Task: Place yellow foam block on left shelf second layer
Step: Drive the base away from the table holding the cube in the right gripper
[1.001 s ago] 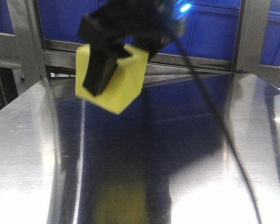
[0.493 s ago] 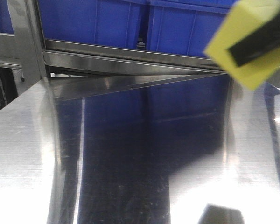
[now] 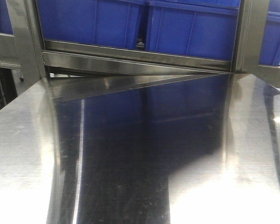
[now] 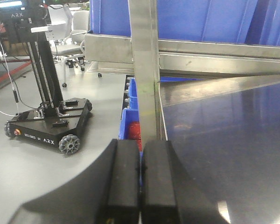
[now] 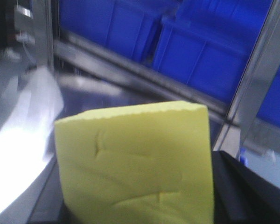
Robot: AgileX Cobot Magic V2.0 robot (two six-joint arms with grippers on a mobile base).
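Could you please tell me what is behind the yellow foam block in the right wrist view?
Blue bins on a steel rack, with a steel post, stand behind the yellow foam block. The block covers whatever lies lower, directly behind it.

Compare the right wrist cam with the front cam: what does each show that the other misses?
Right wrist only: the bright yellow matte foam block fills the foreground, with a black pincer finger at its right edge.
Front only: the full spread of the brushed steel tabletop, with a dark blue reflection across it. No block or pincer is in frame.
Both: the blue plastic bins on the grey steel shelf frame, plus some of that tabletop.
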